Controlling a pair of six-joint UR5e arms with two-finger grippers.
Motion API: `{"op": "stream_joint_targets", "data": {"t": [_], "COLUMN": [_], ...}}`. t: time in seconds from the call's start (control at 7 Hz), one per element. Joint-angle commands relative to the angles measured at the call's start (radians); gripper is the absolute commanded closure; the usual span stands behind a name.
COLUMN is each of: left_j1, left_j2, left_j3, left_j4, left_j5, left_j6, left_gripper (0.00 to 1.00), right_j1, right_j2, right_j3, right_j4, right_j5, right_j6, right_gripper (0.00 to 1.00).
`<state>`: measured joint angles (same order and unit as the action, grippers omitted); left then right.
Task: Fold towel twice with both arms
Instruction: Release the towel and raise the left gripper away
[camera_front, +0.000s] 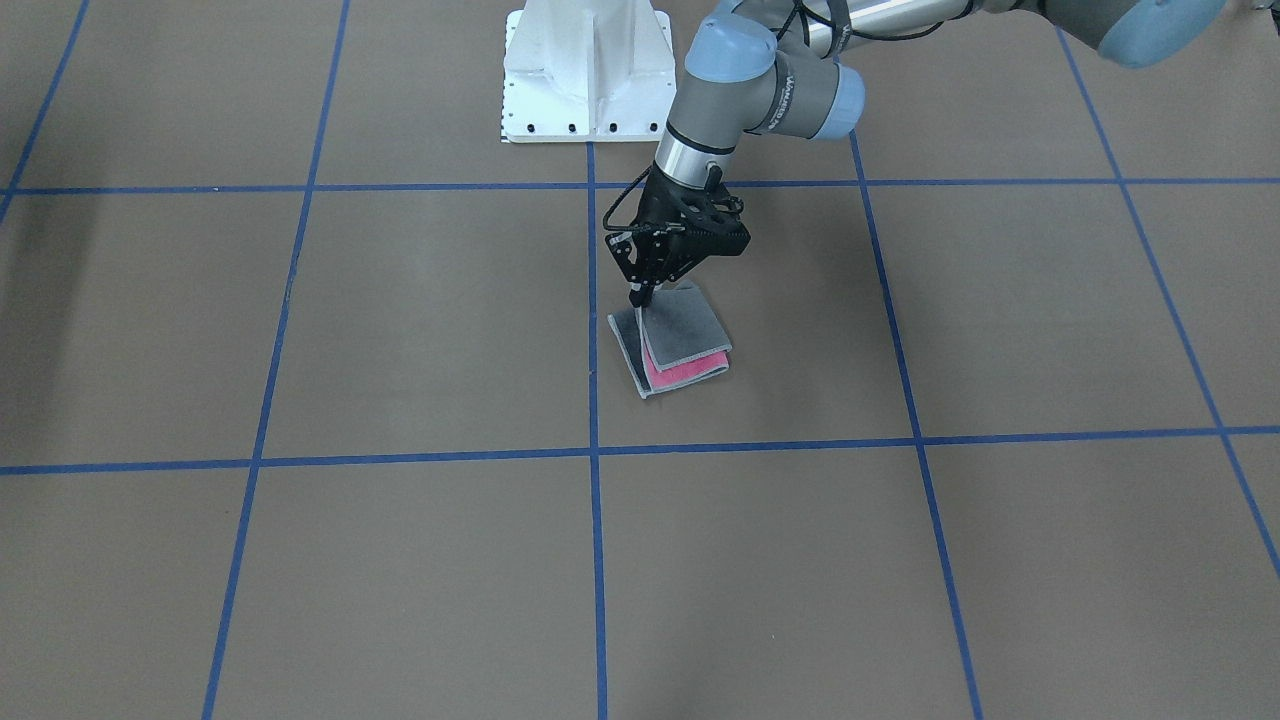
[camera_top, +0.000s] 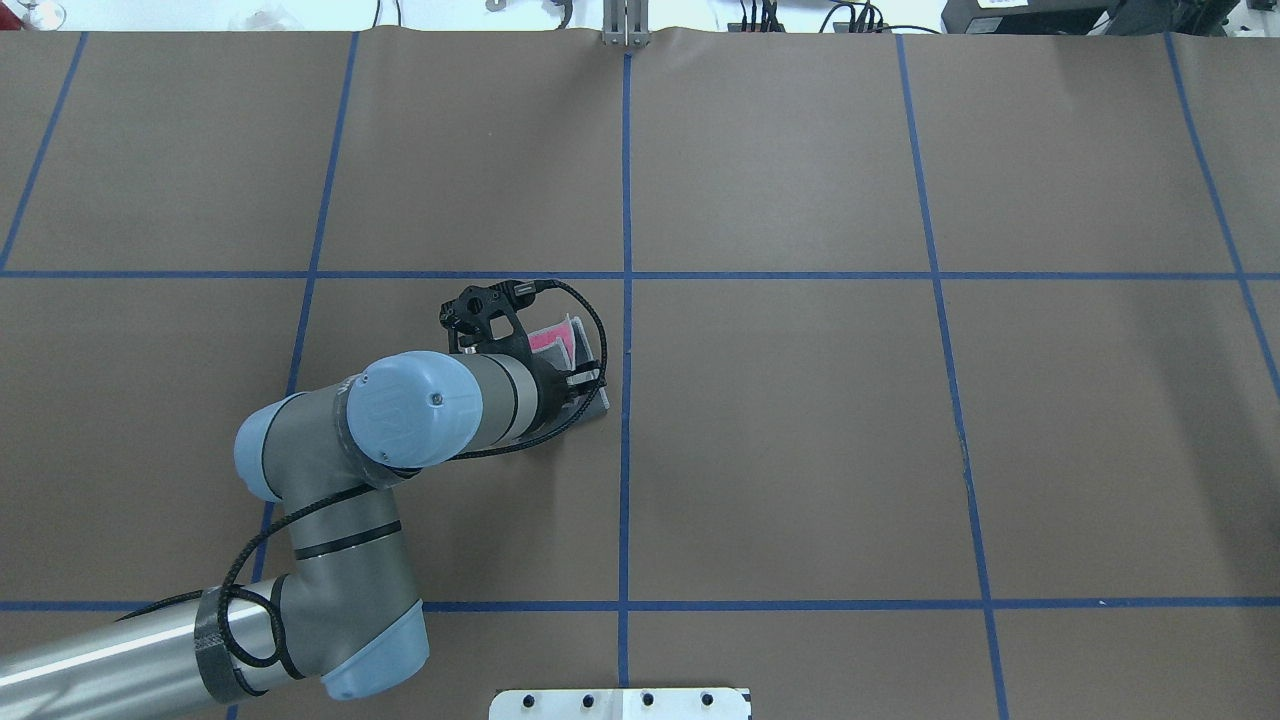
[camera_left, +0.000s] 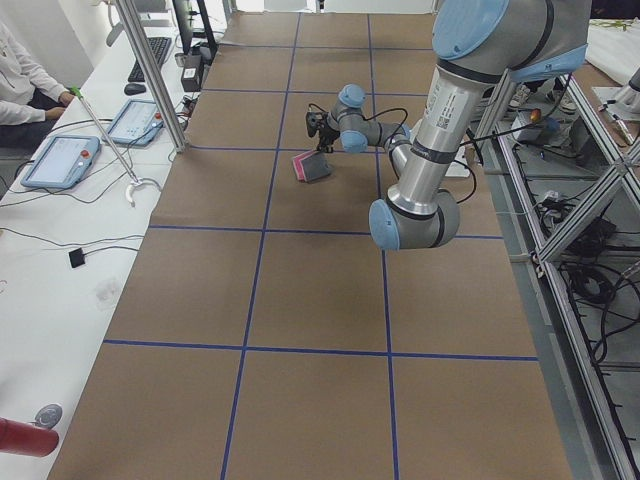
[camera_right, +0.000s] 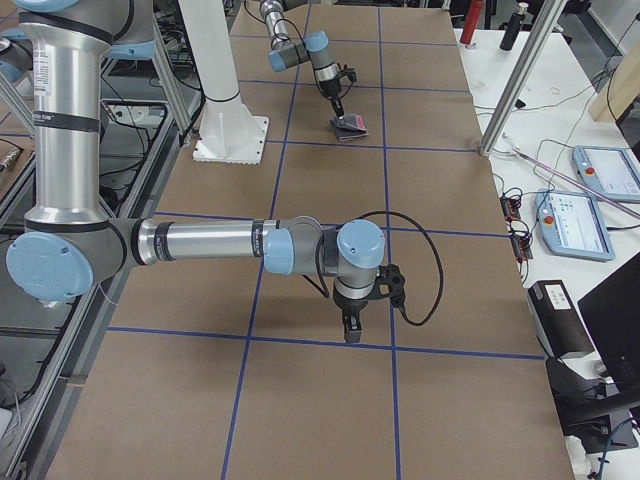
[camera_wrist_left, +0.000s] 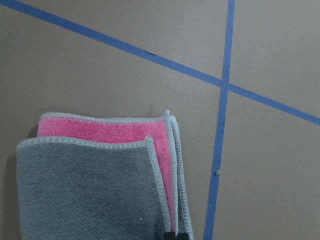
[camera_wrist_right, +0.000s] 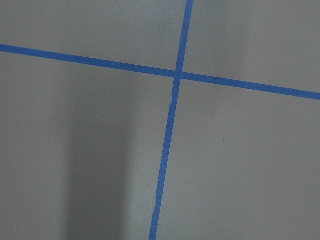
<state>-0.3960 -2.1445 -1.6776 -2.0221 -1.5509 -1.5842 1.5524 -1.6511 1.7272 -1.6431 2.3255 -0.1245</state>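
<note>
- The towel (camera_front: 685, 342) lies folded on the tabletop (camera_front: 400, 330), just beside a blue tape line (camera_front: 593, 350), with a grey flap over pink.
- The left gripper (camera_front: 639, 297) has its fingers closed, pinching the towel's corner.
- The right gripper (camera_right: 350, 330) hangs well apart from the towel; I cannot tell how its fingers stand.

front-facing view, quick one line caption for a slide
Left gripper closed on a corner of the folded towel, grey layer over pink, on the blue-taped table.
</note>
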Motion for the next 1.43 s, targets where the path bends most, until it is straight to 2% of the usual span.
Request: {"op": "stream_joint_targets", "data": {"t": [0.0, 0.43, 0.57, 0.86, 1.14, 1.29], "left_j1": [-0.001, -0.006, -0.009, -0.062, -0.144, -0.217], "left_j2": [-0.024, -0.028, -0.028, -0.002, 0.061, 0.116], "left_j3": [0.018, 0.010, -0.011, -0.150, -0.331, -0.381], "left_j4": [0.017, 0.020, 0.066, 0.291, 0.617, 0.675], "left_j5": [0.000, -0.008, -0.014, -0.072, -0.094, -0.142], "left_j6": [0.003, 0.009, 0.076, 0.267, 0.576, 0.719], "left_gripper": [0.00, 0.00, 0.00, 0.00, 0.00, 0.00], "right_j1": [0.000, 0.000, 0.000, 0.000, 0.000, 0.000], "right_j2": [0.001, -0.001, -0.006, -0.018, -0.035, -0.038], "right_j3": [0.000, -0.008, -0.015, -0.020, -0.028, -0.031], "right_j4": [0.000, 0.000, -0.001, -0.001, 0.000, -0.001], "right_j5": [0.000, -0.002, -0.002, -0.006, -0.006, -0.008], "right_j6": [0.002, 0.000, 0.000, -0.006, -0.006, 0.000], "right_gripper": [0.00, 0.00, 0.00, 0.00, 0.00, 0.00]}}
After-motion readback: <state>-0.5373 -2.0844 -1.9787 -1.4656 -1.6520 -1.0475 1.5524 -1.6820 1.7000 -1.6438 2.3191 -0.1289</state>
